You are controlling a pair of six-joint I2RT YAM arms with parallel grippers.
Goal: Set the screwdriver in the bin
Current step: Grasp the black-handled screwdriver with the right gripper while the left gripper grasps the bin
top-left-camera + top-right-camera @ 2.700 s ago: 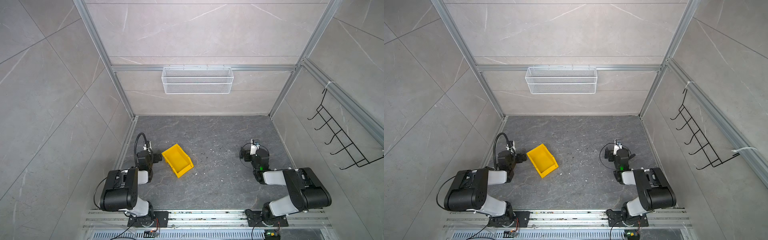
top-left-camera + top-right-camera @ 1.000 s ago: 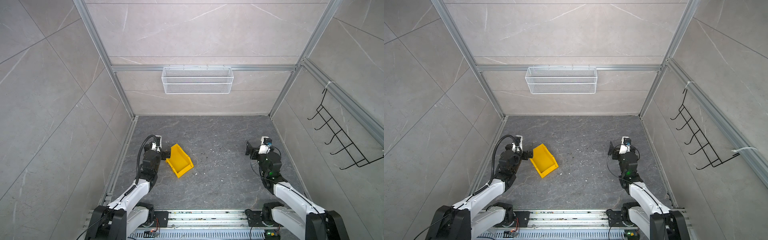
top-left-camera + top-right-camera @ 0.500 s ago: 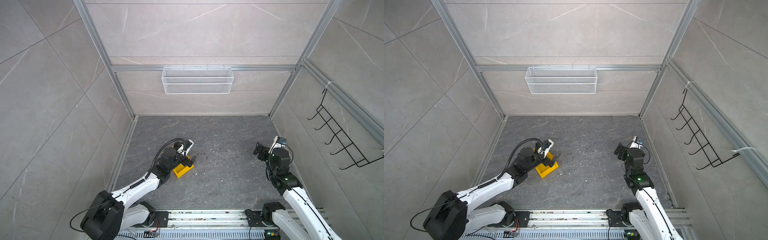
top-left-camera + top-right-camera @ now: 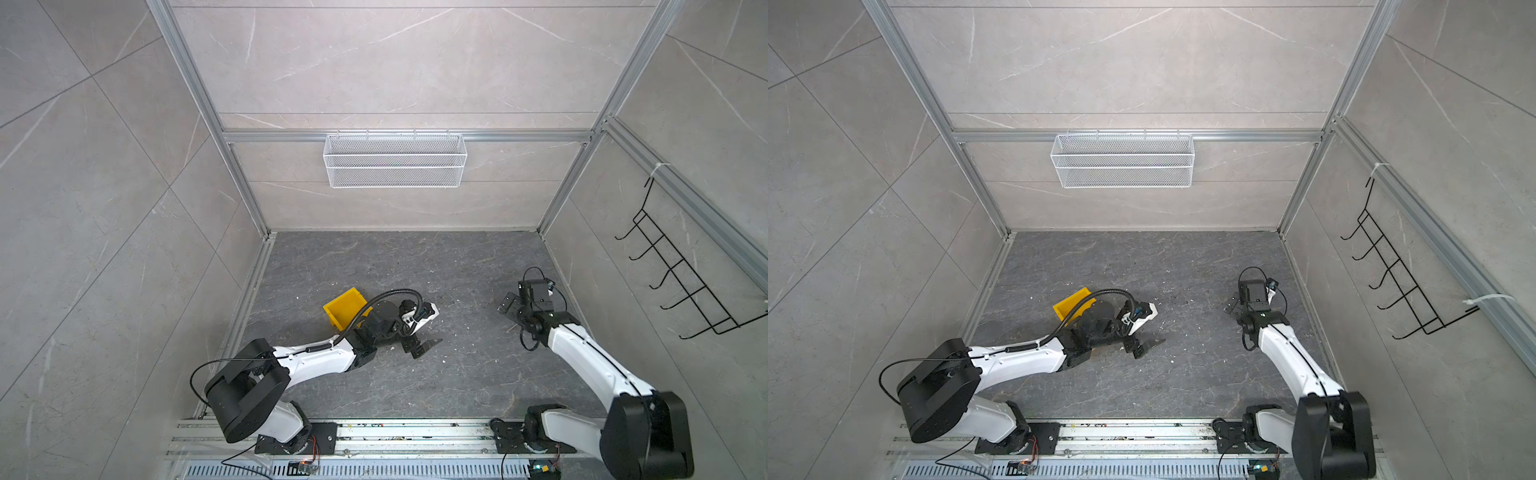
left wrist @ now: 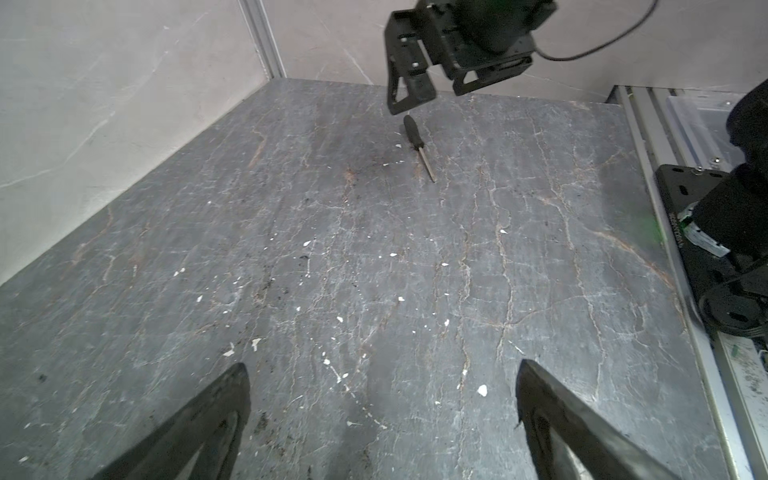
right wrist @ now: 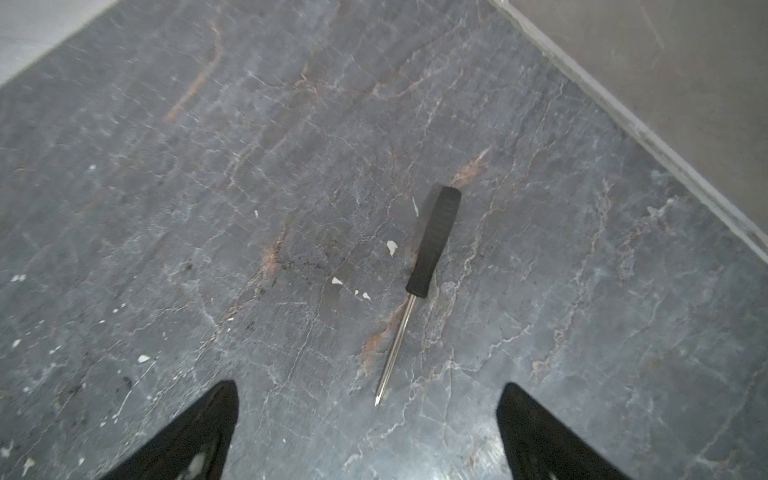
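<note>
Screwdriver (image 6: 434, 241) on floor (image 6: 208, 208), right gripper (image 6: 367, 390) spread above it, left gripper (image 5: 382, 370) spread near bin (image 4: 340, 309)

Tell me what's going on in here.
The black-handled screwdriver lies flat on the floor, untouched. The right gripper hovers open over it, apparently about to pick it up. The left gripper is open and empty near the yellow bin, where the screwdriver has not yet gone.

No readable text, labels, numbers anywhere. Tiny white print on black base plate (image 5: 681, 187), illegible.
</note>
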